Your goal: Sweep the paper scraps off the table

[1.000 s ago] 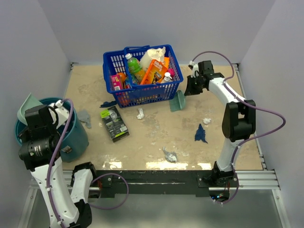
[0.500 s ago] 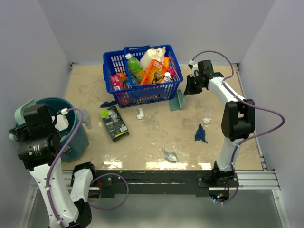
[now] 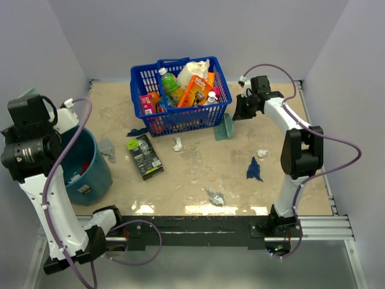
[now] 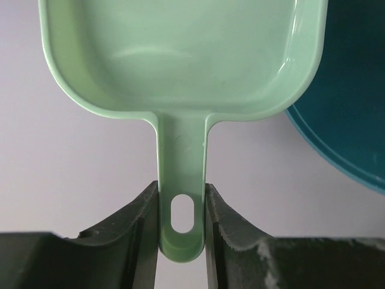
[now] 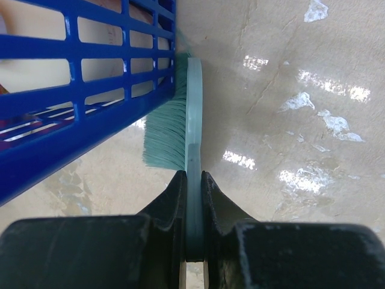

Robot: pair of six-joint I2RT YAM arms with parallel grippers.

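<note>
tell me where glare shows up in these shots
Top external view: white glare patches on the beige stone-like tabletop along its front edge. Right wrist view: the same tabletop glints at right. Left wrist view: soft sheen inside the mint-green plastic dustpan.

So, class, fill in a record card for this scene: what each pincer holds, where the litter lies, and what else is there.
Left pincer: shut on the handle of the dustpan, held up beside the bucket
Right pincer: shut on the brush, bristles next to the basket
Paper scraps: scattered over the table, not yet swept
Also on the table: packet, left of centre
Task state: unfinished
</note>
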